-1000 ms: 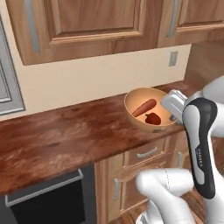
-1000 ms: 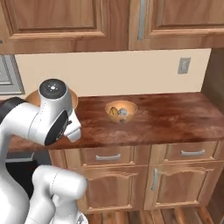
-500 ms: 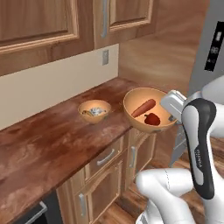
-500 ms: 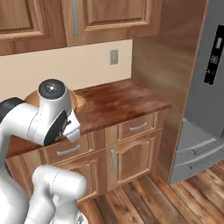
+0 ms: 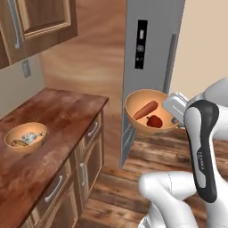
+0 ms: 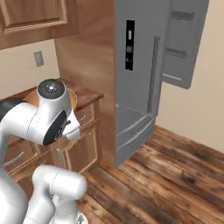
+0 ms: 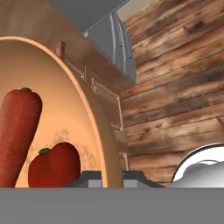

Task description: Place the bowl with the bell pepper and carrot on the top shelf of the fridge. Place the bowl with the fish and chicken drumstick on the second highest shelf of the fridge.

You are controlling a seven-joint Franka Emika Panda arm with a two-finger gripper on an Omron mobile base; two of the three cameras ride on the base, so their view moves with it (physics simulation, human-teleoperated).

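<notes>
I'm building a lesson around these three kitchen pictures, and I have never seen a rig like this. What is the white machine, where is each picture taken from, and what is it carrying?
This is a computer-rendered kitchen. The white machine is a robot arm with a two-finger gripper, mounted on a base that drives around. Two pictures come from cameras on that base, one behind the arm on its left and one on its right, so they show one scene from two sides. The third comes from a camera on the hand itself, looking along the fingers.

The gripper is shut on the rim of the bowl with the bell pepper and carrot, held in the air in front of the grey fridge. Inside lie the carrot and the bell pepper, seen close up in the hand view.

On the wooden counter sits a second bowl holding a grey and a brownish lump.
</notes>
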